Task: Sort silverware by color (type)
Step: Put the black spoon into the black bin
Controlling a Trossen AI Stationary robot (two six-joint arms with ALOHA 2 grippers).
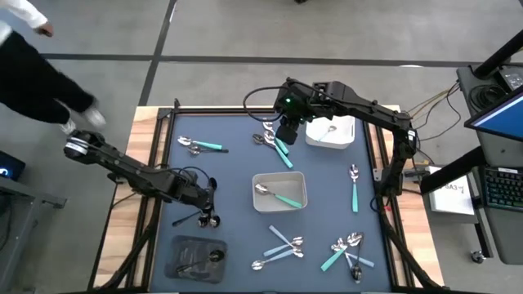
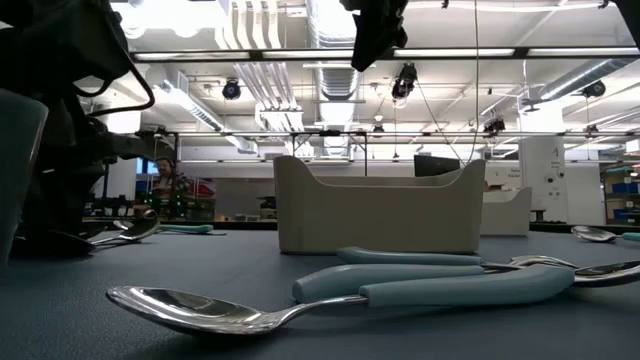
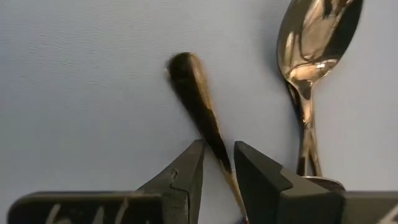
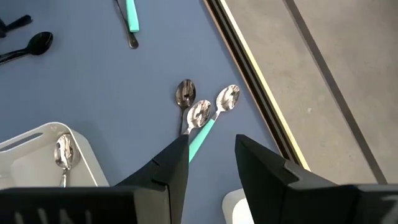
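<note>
My left gripper (image 3: pixel 217 171) sits low on the blue mat, jaws narrowed around a black utensil handle (image 3: pixel 200 112); whether they actually pinch it I cannot tell. My right gripper (image 4: pixel 211 152) hangs with its jaws apart above the teal-handled spoons (image 4: pixel 202 118) near the white tray (image 1: pixel 347 139).

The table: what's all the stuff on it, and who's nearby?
white tray: one, white, high view's top right, spoon inside
grey tray: one, grey, centre, teal-handled spoon inside
dark tray: one, dark, bottom left, black pieces inside
teal-handled silverware: several, scattered
pale-blue-handled silverware: a few, bottom middle
black silverware: a couple, left of centre
person: one, dark clothes, beyond table's left corner
left end effector: dark, at black silverware
right end effector: dark, open, above teal-handled spoons
</note>
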